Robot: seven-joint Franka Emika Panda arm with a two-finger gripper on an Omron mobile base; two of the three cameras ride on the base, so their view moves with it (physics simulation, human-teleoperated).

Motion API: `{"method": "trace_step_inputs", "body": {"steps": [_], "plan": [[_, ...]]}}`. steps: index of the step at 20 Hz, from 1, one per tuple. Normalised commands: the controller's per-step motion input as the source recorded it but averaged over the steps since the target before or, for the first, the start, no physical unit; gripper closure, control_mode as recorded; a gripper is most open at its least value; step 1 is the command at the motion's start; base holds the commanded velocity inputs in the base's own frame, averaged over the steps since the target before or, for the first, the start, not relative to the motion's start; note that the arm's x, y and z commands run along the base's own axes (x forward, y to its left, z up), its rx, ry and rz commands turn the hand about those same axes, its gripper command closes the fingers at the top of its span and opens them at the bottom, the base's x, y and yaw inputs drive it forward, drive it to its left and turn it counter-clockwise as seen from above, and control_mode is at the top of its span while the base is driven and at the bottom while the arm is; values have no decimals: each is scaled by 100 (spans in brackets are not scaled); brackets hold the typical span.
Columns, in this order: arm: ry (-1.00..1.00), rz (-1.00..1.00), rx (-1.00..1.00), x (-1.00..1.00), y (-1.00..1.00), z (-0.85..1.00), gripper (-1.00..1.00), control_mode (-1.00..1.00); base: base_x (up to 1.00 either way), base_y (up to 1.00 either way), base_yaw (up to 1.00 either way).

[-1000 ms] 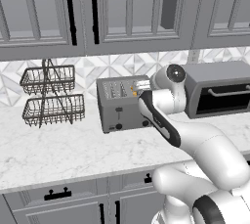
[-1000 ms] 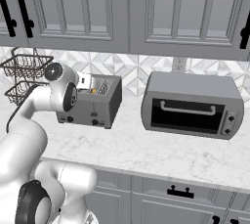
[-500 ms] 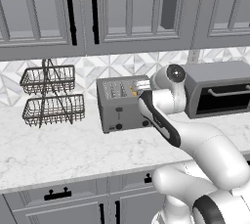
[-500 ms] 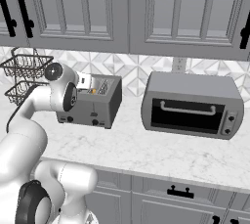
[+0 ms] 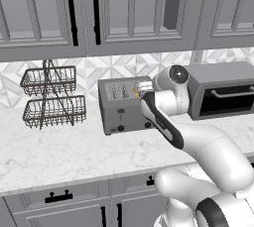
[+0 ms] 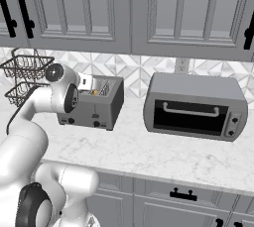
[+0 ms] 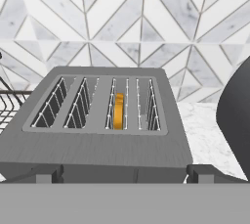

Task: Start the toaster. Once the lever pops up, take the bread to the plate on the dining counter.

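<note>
Gripper (image 7: 125, 173) fingers spread wide, holding nothing. Toaster (image 7: 102, 135) just past fingertips. Bread (image 7: 118, 112) sits in slot between fingers.

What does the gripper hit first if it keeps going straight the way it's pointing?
Most likely the toaster: the open gripper looks down over its near top edge and slots, with the bread sitting in the third slot from the left. Depth is unclear; a shallower line could pass over to the backsplash.
</note>
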Motion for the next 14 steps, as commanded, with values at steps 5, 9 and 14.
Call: {"method": "trace_step_inputs", "body": {"steps": [5,9,14], "plan": [[0,0,0,0,0,0,-100,-100,0,0,0],[0,0,0,0,0,0,-100,-100,0,0,0],[0,0,0,0,0,0,-100,-100,0,0,0]]}}
